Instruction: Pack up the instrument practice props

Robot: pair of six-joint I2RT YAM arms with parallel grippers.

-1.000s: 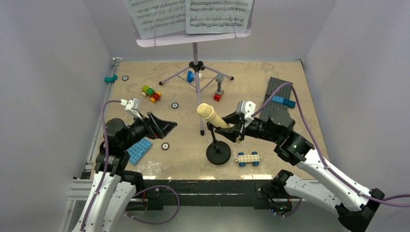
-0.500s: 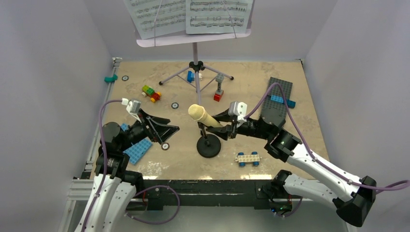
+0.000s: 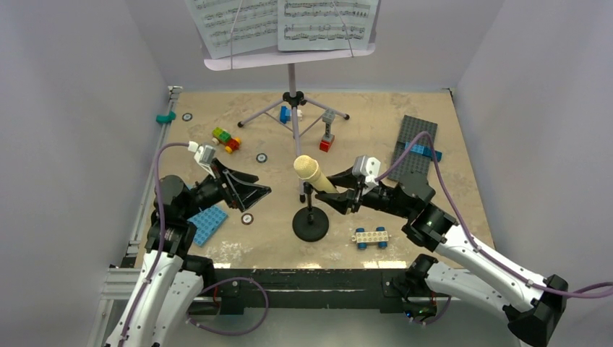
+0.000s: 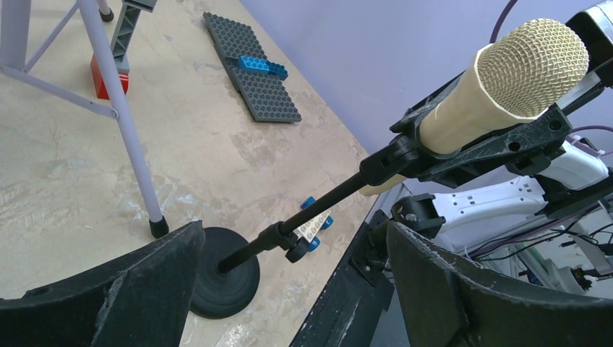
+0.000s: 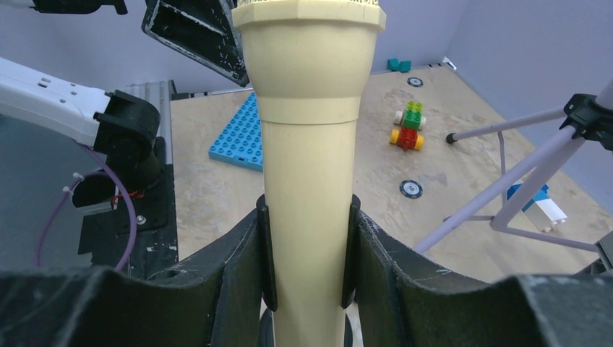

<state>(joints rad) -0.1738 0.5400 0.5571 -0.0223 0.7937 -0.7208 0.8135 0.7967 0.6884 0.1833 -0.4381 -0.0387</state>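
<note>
- Right gripper (image 3: 337, 196) of mine is closed partway around the cream-yellow toy microphone (image 3: 312, 173), one finger on each side of its body, just below the flared collar.
- From my right wrist camera, the microphone (image 5: 307, 108) stands straight up between my two black fingers (image 5: 238, 275), and both pads press against it.
- My right arm reaches in from the right, towards the middle of the table.
- The microphone's mesh head (image 4: 531, 65) points up and to the left, towards my other arm.
- Its body sits in the clip of the black round-base mic stand (image 3: 311, 225).
- The stand's thin rod (image 4: 318, 210) is upright, and the round base (image 4: 224, 282) is low at the table near the front edge. I cannot tell whether the base rests fully flat.
- My left gripper (image 3: 256, 196) is spread wide and holds nothing. It hangs above the table, left of the microphone and apart from it.
- The lilac music stand (image 3: 292, 79) is upright at the back on its tripod, with white sheet-music pages (image 3: 325, 22) on its tray.
- One tripod foot (image 4: 157, 228) comes down just beside the mic stand's base.
- A white wheeled brick piece (image 3: 371, 236) lies just right of the base.
- A blue baseplate (image 3: 208, 224) lies under my left arm.
- A grey baseplate (image 3: 413, 144) lies at the right.
</note>
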